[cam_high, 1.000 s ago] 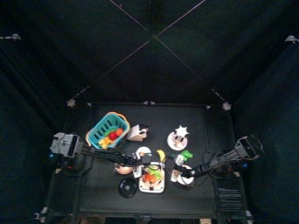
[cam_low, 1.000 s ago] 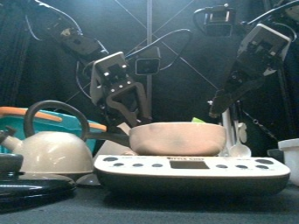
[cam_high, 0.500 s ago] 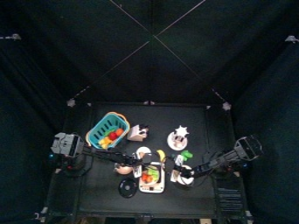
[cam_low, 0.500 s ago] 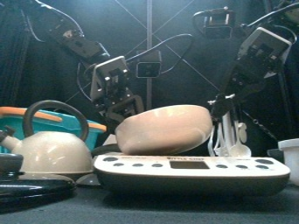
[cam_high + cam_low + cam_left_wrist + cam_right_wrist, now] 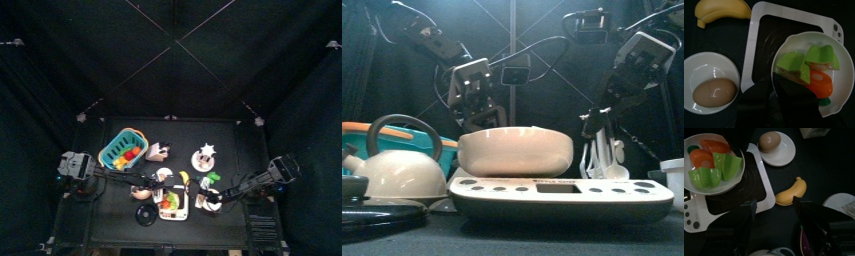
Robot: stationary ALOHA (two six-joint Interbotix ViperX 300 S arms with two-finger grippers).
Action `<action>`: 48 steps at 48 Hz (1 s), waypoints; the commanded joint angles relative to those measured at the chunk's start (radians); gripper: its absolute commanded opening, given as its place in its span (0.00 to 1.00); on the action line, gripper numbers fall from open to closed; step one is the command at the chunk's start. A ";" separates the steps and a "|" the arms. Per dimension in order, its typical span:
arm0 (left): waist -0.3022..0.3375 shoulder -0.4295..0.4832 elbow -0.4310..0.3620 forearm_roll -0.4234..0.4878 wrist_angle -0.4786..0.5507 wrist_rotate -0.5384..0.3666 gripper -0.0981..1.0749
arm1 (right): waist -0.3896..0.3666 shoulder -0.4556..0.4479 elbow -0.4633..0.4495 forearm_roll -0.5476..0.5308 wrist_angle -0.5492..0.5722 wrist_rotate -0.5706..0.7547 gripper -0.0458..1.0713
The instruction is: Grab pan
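Note:
The pan (image 5: 513, 150) is a cream, round vessel that sits level on or just above the white cooktop (image 5: 563, 192). In the left wrist view the pan (image 5: 801, 42) holds green and orange vegetable pieces. My left gripper (image 5: 777, 90) is shut on the pan's back left side; in the front view it (image 5: 482, 118) hangs just behind the pan's left side. My right gripper (image 5: 777, 214) is open and empty, to the right of the pan (image 5: 694, 140) and above a banana (image 5: 791, 192). In the top view both grippers flank the pan (image 5: 174, 204).
A white kettle (image 5: 396, 172) and a teal basket (image 5: 123, 149) stand to the left. A small white bowl with an egg (image 5: 711, 87) and the banana (image 5: 721, 11) lie beside the cooktop. White spoons (image 5: 604, 160) stand at the right, a black lid (image 5: 369, 215) at the front left.
The pan tipped up on its right side half a second ago and is now level again, shifted a little to the left. The left gripper stayed in place.

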 commanded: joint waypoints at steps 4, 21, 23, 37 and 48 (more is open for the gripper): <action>0.018 -0.029 -0.044 0.009 0.009 0.000 0.54 | 0.000 -0.012 -0.005 -0.005 0.002 0.002 0.86; 0.057 -0.060 -0.043 0.015 0.017 0.000 0.54 | 0.000 -0.011 -0.003 0.000 0.002 0.002 0.86; 0.061 -0.064 -0.043 0.014 0.017 0.000 0.54 | 0.000 -0.011 -0.002 0.000 0.002 0.002 0.86; 0.084 -0.086 -0.038 0.002 0.017 0.000 0.54 | 0.000 -0.011 -0.003 0.000 0.002 0.002 0.86; 0.109 -0.087 -0.032 -0.032 0.015 0.000 0.54 | 0.000 -0.011 -0.002 0.000 0.002 0.005 0.86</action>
